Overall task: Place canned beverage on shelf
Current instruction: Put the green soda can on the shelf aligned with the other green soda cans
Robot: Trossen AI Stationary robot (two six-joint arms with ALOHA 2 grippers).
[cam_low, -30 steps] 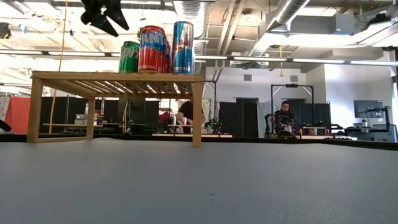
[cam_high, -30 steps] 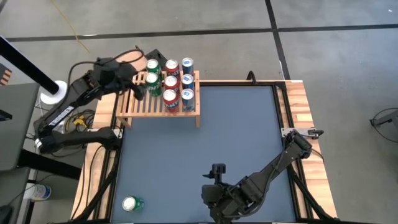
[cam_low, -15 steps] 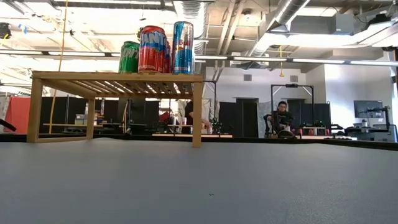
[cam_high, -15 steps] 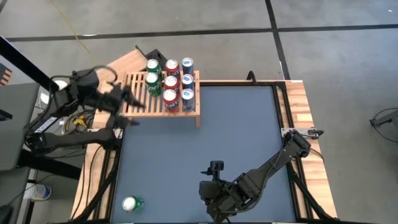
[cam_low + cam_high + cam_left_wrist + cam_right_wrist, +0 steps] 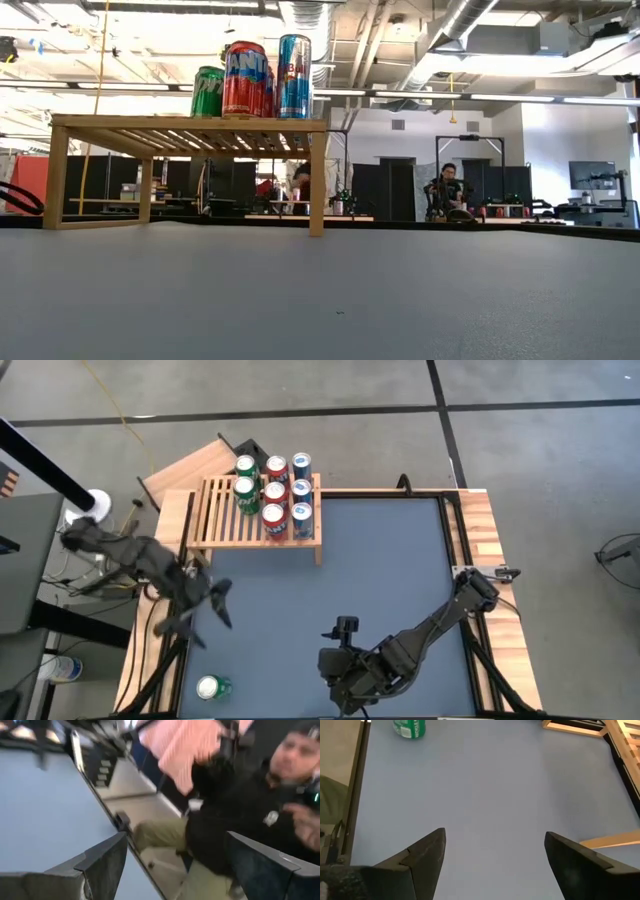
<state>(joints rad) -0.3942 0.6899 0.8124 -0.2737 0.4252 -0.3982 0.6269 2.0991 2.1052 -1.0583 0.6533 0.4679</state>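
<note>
The shelf (image 5: 258, 512), a low slatted wooden rack, stands on its legs at the table's far left. Several green, red and blue cans (image 5: 272, 490) stand upright on its right part; its left part is bare. They also show in the low view as cans (image 5: 250, 78) on the shelf (image 5: 190, 124). One green can (image 5: 212, 687) stands alone on the blue mat at the near left corner, also in the right wrist view (image 5: 410, 727). My left gripper (image 5: 198, 618) hangs open over the table's left edge, between shelf and green can, holding nothing. My right gripper (image 5: 338, 678) waits open at the near edge.
Wooden side rails (image 5: 480, 530) frame the blue mat (image 5: 380, 570). A plain wooden board (image 5: 190, 465) lies behind the shelf's left end. A person (image 5: 235, 820) sits beyond the table edge in the left wrist view. The mat's middle and right hold nothing.
My left gripper has drawn back from the green cans on the shelf and swung toward the table's near-left edge, sinking a little and turning about. The cans on the shelf have stayed in place. It has left the low view.
</note>
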